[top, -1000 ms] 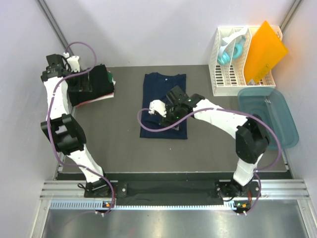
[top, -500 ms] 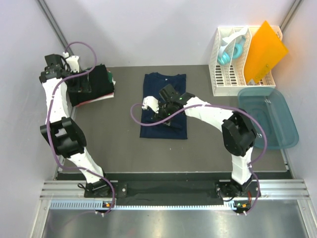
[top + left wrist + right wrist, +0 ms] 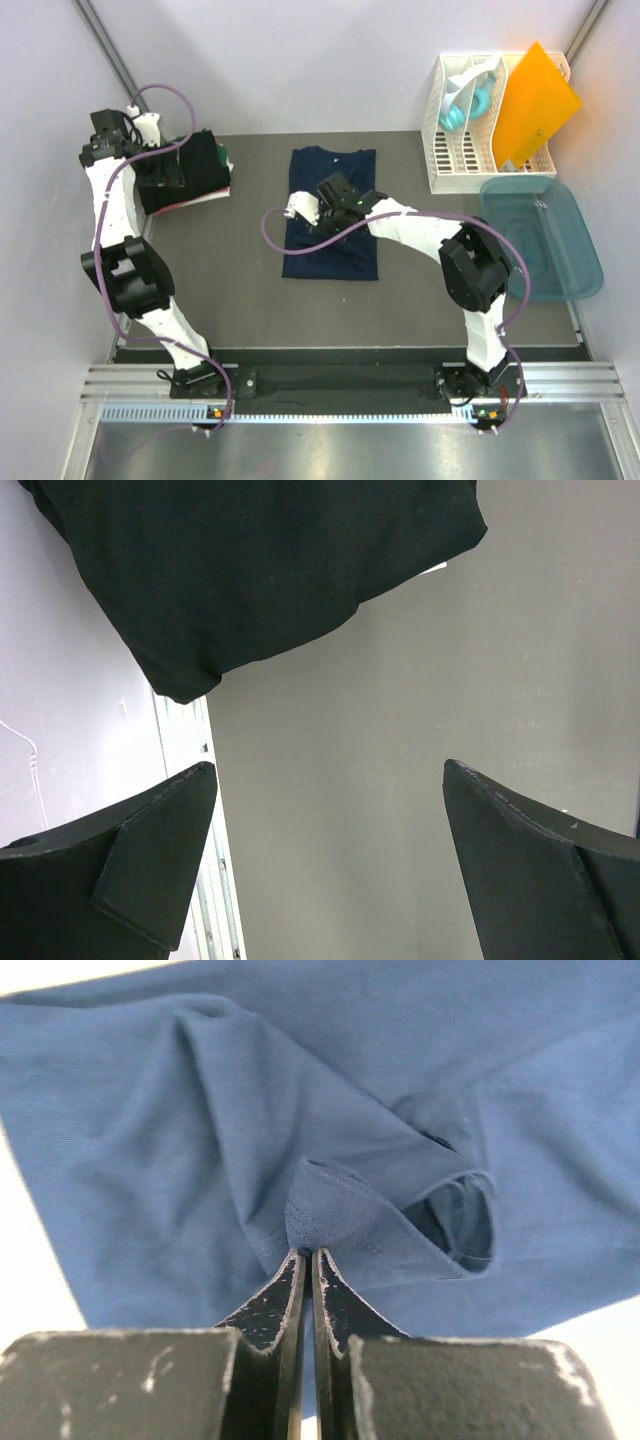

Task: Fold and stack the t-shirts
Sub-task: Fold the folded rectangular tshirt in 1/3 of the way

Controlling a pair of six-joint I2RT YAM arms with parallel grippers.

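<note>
Navy shirt (image 3: 330,260): we count one | black pile (image 3: 270,560): one | right gripper (image 3: 305,1252) clamped on navy shirt | left gripper (image 3: 327,770) fingers spread wide

Navy t-shirt (image 3: 341,176): folded to a long narrow rectangle, lying flat, collar at far end, left of white rack (image 3: 455,150), a hemmed fold bunched up mid-length. Black t-shirt pile (image 3: 195,168): folded, stacked, far left of rack, green edge showing.
</note>
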